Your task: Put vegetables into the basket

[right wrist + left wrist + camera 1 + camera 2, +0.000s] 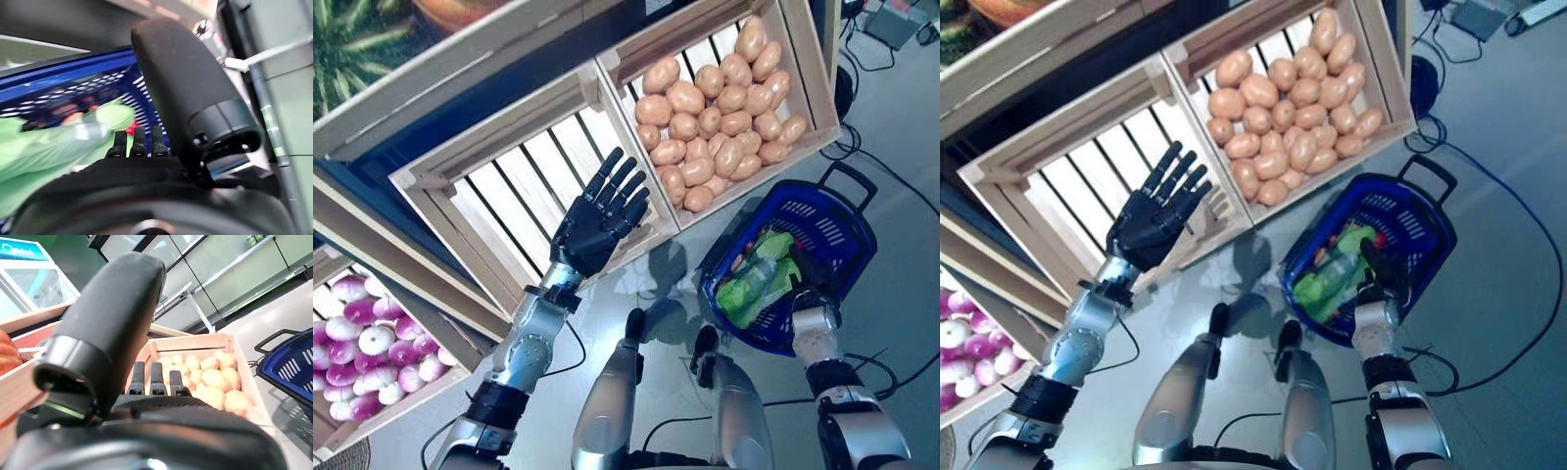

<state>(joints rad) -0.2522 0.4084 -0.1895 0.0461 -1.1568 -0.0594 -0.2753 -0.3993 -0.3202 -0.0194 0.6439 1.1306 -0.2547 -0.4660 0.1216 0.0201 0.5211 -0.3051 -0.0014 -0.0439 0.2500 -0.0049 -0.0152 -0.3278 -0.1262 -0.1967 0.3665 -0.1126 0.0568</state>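
The blue basket (834,221) with a black handle stands on the floor at the right. It holds leafy greens (754,284) in clear wrap and something red beneath them. My right hand (813,284) hovers over the basket's near rim with its fingers straight above the greens (44,142), holding nothing. My left hand (595,227) is raised over the slatted wooden crate (509,201), open with fingers spread and empty. A crate of potatoes (715,117) lies just past its fingertips; the left wrist view shows those potatoes (215,379) ahead.
A lower crate of purple-and-white round vegetables (372,343) sits at the far left. Sloping wooden shelf boards frame the crates. Orange pumpkins (7,352) lie on the shelf above. Grey floor spreads to the right of the basket.
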